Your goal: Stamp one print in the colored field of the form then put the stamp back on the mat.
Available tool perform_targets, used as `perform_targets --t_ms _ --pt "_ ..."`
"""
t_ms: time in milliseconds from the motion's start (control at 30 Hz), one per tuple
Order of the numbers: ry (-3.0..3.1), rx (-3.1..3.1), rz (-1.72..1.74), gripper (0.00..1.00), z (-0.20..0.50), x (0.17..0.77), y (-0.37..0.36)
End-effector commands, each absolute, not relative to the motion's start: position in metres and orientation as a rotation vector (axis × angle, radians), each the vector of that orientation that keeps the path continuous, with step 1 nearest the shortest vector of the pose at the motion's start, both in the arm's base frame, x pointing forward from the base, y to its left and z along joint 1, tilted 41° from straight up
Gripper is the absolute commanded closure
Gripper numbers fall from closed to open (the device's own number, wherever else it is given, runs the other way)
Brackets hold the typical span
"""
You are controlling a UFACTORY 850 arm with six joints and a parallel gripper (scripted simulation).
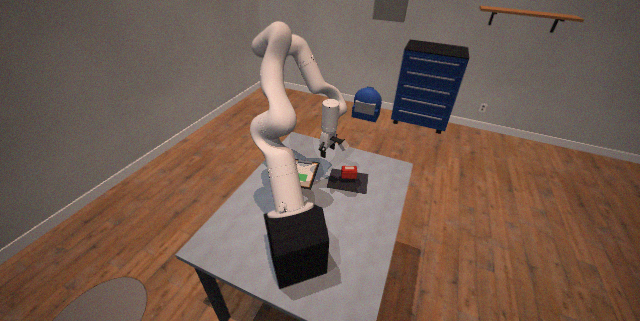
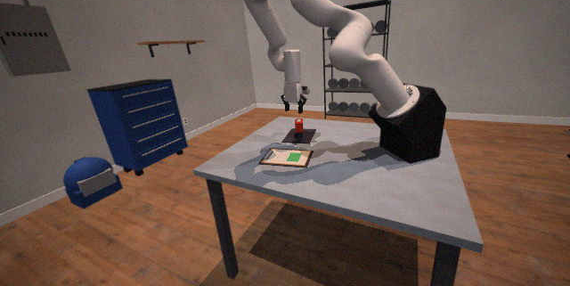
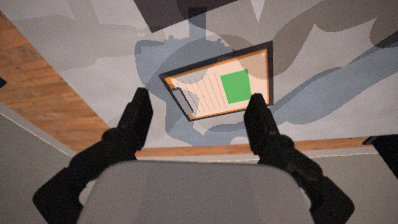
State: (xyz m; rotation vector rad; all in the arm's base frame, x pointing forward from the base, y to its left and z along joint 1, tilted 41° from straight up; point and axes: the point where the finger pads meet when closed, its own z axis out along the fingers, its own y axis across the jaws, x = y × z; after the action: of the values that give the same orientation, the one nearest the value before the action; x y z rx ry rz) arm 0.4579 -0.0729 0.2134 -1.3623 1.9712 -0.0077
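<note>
The red stamp (image 1: pixel 349 172) (image 2: pixel 298 126) stands upright in the middle of the dark mat (image 1: pixel 361 186) (image 2: pixel 308 136). It does not show in the wrist view, where only a corner of the mat (image 3: pixel 165 12) is visible at the top. The form (image 1: pixel 311 171) (image 2: pixel 278 156) (image 3: pixel 207 95) lies flat beside the mat, and its green field (image 1: pixel 303 177) (image 2: pixel 294 157) (image 3: pixel 235 86) has no mark. My gripper (image 1: pixel 331 147) (image 2: pixel 293 105) (image 3: pixel 199 102) is open and empty. It hangs well above the table, near its far edge, off to the side of the stamp and touching nothing.
The black base block (image 1: pixel 297 243) (image 2: pixel 414 126) of the arm stands on the grey table (image 1: pixel 360 241) (image 2: pixel 378 188). The arm's lower link hides part of the form in the top view. A blue drawer cabinet (image 1: pixel 430 86) (image 2: pixel 138 121) stands on the floor away from the table.
</note>
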Motion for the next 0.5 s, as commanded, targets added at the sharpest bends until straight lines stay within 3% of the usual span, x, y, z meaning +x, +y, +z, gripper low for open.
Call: perform_targets --t_ms 0,467 --pt "2.163 -1.082 0.108 0.00 0.228 0.432 -0.011" --pt "2.433 -0.286 0.442 0.00 0.225 0.352 0.076"
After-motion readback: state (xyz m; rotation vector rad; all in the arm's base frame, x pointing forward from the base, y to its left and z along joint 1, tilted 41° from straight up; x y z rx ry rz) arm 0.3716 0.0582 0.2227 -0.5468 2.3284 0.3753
